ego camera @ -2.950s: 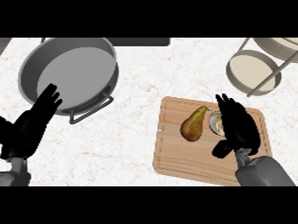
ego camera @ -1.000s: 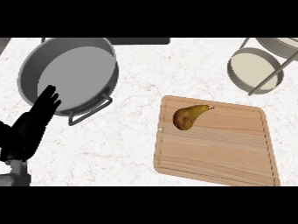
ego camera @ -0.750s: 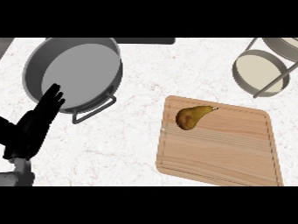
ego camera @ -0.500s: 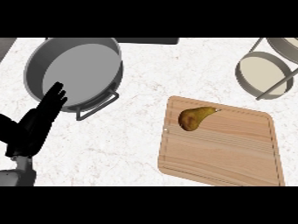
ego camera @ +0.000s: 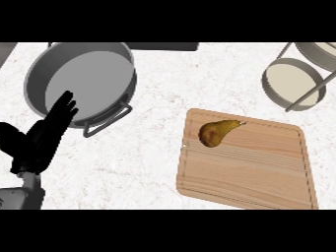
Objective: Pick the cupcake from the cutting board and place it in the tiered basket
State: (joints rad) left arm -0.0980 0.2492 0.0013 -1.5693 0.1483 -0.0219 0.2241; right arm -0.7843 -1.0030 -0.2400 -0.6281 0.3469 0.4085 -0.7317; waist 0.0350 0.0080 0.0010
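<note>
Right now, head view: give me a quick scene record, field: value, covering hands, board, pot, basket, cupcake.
left hand: open, fingers up, resting at the view's left, fingertips over the pot's rim
right hand: not in view
cutting board: lower right on the counter
on board: a pear near the upper left corner, nothing else
cupcake: not visible
pot: upper left, grey, nothing visible inside
tiered basket: upper right, partly cut off by the edge, nothing visible in the tier that shows
</note>
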